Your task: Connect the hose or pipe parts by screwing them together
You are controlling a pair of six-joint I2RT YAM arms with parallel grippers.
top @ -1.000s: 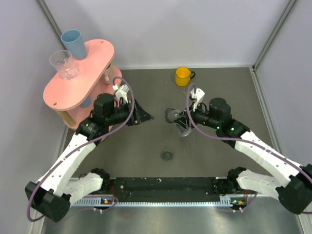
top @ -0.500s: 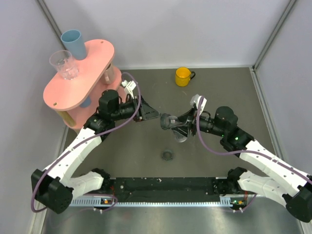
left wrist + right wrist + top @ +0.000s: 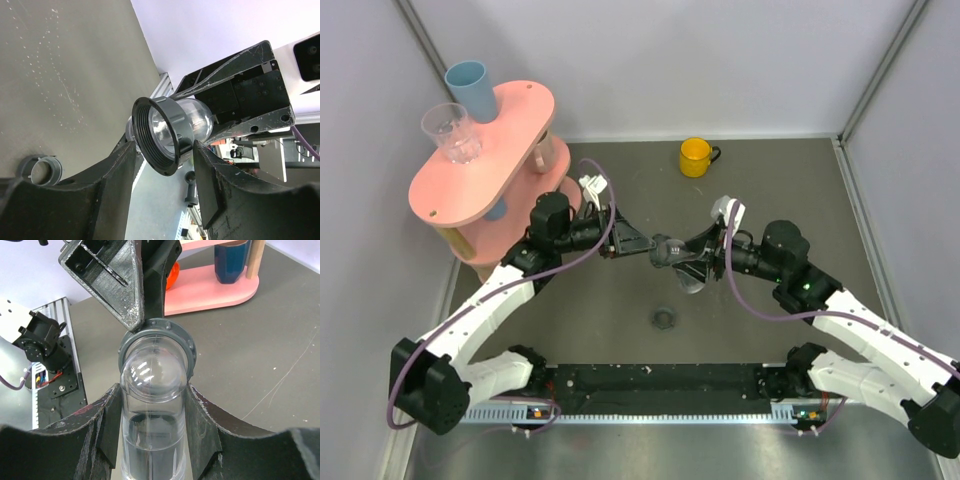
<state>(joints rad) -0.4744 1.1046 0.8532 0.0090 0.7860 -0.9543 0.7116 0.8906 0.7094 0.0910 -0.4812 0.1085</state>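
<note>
A clear elbow pipe [image 3: 152, 415] with a dark grey threaded collar [image 3: 160, 135] hangs above the table's middle. My right gripper [image 3: 154, 390] is shut on its clear barrel [image 3: 688, 268], and the collar [image 3: 663, 250] points left. My left gripper [image 3: 164, 147] meets it from the left [image 3: 645, 245], with one fingertip [image 3: 127, 150] against each side of the collar. A small grey ring nut [image 3: 663, 318] lies loose on the table below the pipe, also seen in the left wrist view [image 3: 44, 171].
A yellow mug [image 3: 696, 156] stands at the back centre. A pink two-tier stand [image 3: 480, 165] at the back left carries a blue cup [image 3: 470, 88] and a clear cup [image 3: 450, 132]. Side walls close in the table.
The right arm has turned the pipe a little, its collar still toward the left gripper. The left arm has moved right until its fingers reached the collar.
</note>
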